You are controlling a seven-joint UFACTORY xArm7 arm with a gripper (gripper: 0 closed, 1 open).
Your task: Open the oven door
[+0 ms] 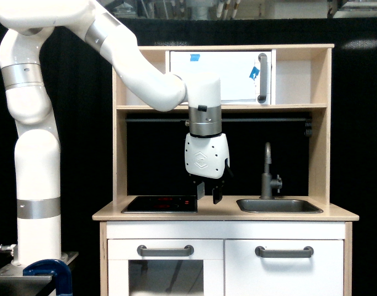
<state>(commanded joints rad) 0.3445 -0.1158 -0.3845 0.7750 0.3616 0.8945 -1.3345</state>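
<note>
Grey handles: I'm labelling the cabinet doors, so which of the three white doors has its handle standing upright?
The oven door on the upper shelf: its grey bar handle runs vertically, and blue tape pieces mark it. Both lower doors' handles lie horizontal.

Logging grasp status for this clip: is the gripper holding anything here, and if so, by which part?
Nothing is held. The gripper hangs open over the countertop, well below the oven door and clear of its handle.
</note>
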